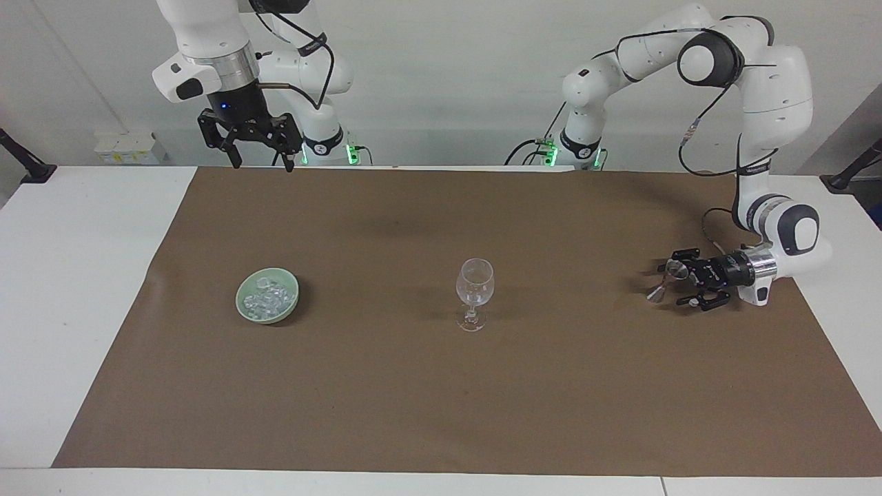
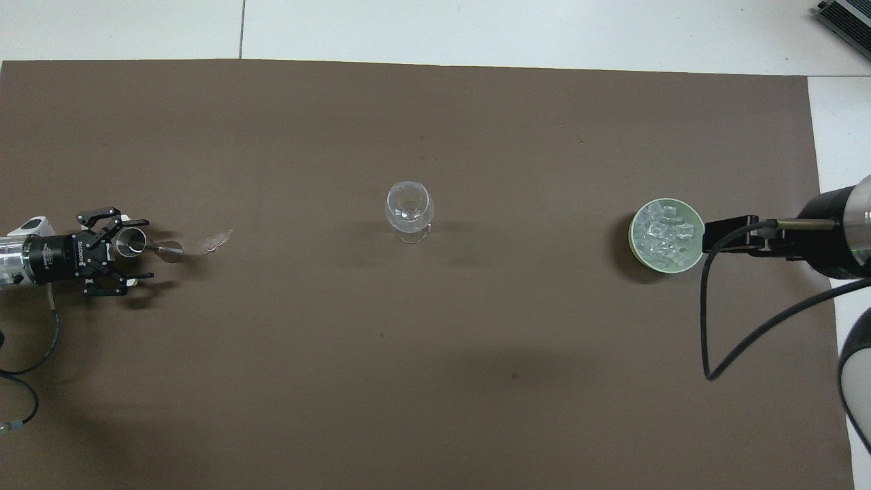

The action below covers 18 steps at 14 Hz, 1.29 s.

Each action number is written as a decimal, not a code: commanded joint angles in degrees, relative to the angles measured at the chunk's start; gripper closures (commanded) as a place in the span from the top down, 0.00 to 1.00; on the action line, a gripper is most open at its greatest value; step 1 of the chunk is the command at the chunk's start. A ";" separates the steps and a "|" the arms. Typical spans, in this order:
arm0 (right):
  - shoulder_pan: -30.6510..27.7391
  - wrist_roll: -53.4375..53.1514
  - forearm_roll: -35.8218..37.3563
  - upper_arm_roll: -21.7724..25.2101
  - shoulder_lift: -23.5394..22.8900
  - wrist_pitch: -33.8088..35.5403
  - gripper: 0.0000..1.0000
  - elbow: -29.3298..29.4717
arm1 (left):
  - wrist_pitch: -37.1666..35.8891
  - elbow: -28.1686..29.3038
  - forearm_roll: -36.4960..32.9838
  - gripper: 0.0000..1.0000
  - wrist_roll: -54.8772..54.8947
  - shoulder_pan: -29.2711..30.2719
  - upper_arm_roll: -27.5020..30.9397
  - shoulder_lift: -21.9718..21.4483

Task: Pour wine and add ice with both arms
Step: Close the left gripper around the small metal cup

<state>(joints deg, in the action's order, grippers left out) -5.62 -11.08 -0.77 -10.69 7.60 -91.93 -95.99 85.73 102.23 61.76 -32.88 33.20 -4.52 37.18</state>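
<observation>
Now, ice (image 1: 270, 297): heaped in green bowl (image 1: 249, 311), toward the right arm's end from wine glass (image 1: 474, 293).
Right gripper (image 1: 258, 158): fingers spread, empty, high, well clear of ice.
Left gripper (image 1: 685, 280): fingers spread around metal jigger (image 1: 665, 281), not clamped.

In the overhead view the right gripper's fingers are hidden under its own wrist, and the left arm (image 2: 27, 253) is cut off by the edge.
</observation>
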 commanded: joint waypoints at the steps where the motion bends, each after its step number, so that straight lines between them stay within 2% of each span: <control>1: -0.80 -0.35 -0.99 -0.39 0.22 0.52 1.00 -0.07 | 0.14 -1.15 0.82 1.00 0.36 -1.21 0.48 0.96; 11: -0.80 -0.43 -0.99 -0.39 0.22 0.52 1.00 -0.07 | -0.30 -1.15 0.82 0.99 0.53 -1.12 0.21 0.96; 15: -0.80 -0.35 -0.99 -0.47 0.22 0.52 1.00 -0.07 | -0.65 -1.06 0.82 0.95 0.62 -1.04 0.21 0.96; 18: -0.80 -0.35 -0.99 -0.39 0.22 0.52 1.00 -0.07 | -1.26 -0.89 0.82 0.86 0.62 -1.04 0.21 0.96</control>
<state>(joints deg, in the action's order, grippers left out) -5.62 -11.08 -0.77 -10.69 7.60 -91.93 -96.00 85.56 102.17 61.76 -32.65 32.58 -4.66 37.30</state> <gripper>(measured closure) 0.000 0.097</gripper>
